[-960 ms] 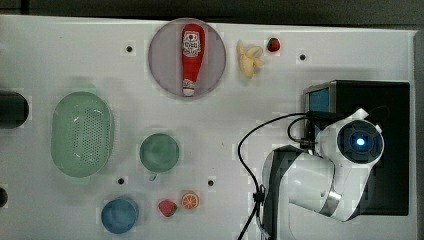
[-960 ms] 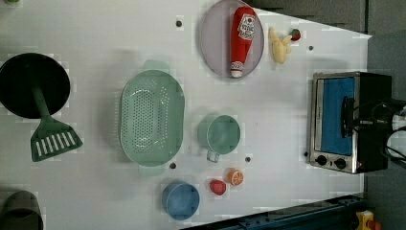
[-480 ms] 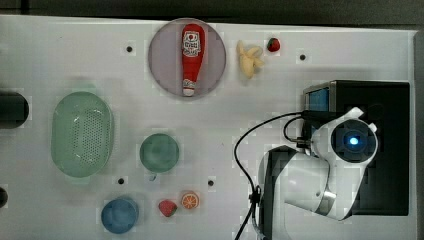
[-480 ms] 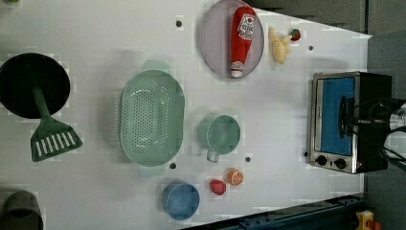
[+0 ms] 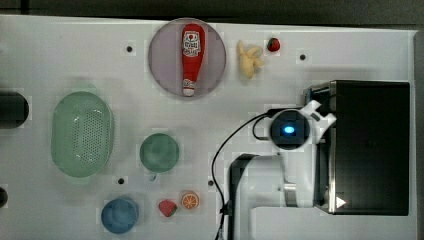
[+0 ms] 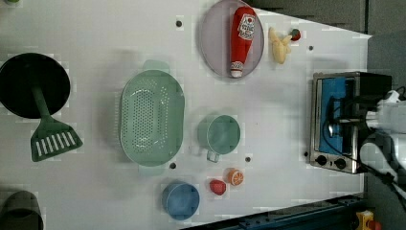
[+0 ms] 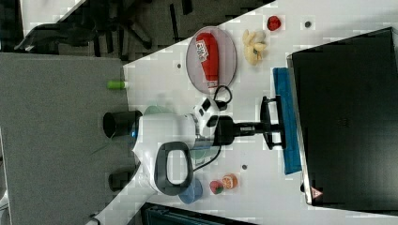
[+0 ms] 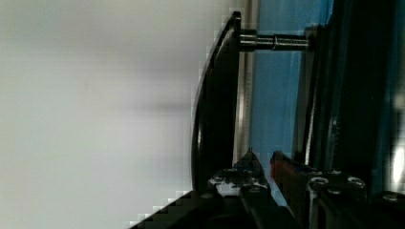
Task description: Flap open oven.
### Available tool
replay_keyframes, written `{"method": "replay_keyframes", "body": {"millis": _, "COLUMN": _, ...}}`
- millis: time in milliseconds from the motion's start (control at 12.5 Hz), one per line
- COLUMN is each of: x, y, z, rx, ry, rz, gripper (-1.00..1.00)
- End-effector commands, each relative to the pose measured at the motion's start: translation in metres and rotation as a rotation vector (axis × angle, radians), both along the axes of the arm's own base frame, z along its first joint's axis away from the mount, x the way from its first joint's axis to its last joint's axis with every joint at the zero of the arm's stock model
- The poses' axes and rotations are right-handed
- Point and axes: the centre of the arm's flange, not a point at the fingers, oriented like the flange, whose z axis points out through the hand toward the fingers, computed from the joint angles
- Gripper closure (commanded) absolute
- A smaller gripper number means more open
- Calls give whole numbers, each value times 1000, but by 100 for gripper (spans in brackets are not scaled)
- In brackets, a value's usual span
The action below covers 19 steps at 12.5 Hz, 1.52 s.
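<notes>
The oven [image 5: 370,145] stands at the top view's right, with a black top and a silver front. Its blue glass door [image 7: 286,93] leans slightly out from the front in the right view. My gripper [image 7: 268,127] points steeply down at the door's bar handle [image 7: 265,108]. In the wrist view the fingertips [image 8: 249,164] stand a narrow gap apart between the dark handle bar [image 8: 215,119] and the blue glass, with nothing between them. In the left view my gripper [image 6: 335,123] sits in front of the door [image 6: 330,96].
A ketchup bottle [image 5: 191,57] lies on a grey plate [image 5: 160,60]. Beside them are a banana [image 5: 248,59] and a strawberry [image 5: 273,44]. A green colander [image 5: 81,134], green cup [image 5: 159,152], blue bowl [image 5: 119,216] and orange slice [image 5: 190,200] sit further left.
My arm has swung to the top view's left, from over the oven's top to in front of its door. The fingers have parted slightly.
</notes>
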Motion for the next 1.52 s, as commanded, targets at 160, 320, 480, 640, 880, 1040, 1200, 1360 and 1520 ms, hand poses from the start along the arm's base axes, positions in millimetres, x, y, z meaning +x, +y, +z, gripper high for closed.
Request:
{"method": "replay_keyframes", "body": {"millis": 160, "x": 10, "y": 80, "z": -50, "rx": -85, "ry": -7, "rz": -48, "gripper": 65}}
{"method": "replay_keyframes", "body": {"millis": 320, "x": 10, "y": 99, "z": -74, "rx": -141, "ry": 2, "rz": -18, "gripper": 65}}
{"method": "replay_keyframes", "body": {"millis": 480, "x": 7, "y": 117, "z": -96, "rx": -200, "ry": -5, "rz": 1, "gripper": 65}}
{"method": "replay_keyframes", "body": {"millis": 640, "x": 4, "y": 132, "z": -119, "rx": -257, "ry": -23, "rz": 5, "gripper": 65}}
{"method": "replay_keyframes", "body": {"millis": 880, "x": 2, "y": 148, "z": -153, "rx": -308, "ry": -38, "rz": -7, "gripper": 65}}
{"method": "replay_keyframes", "body": {"millis": 1040, "x": 6, "y": 153, "z": -166, "rx": -323, "ry": -28, "rz": -1, "gripper": 65}}
{"method": "replay_keyframes", "body": {"millis": 1200, "x": 19, "y": 158, "z": -156, "rx": -318, "ry": -61, "rz": 0, "gripper": 65}}
{"method": "replay_keyframes", "body": {"millis": 1360, "x": 44, "y": 173, "z": -129, "rx": -266, "ry": -146, "rz": -15, "gripper": 65}}
{"method": "replay_keyframes", "body": {"millis": 1520, "x": 72, "y": 180, "z": -81, "rx": -186, "ry": -244, "rz": -147, "gripper": 65}}
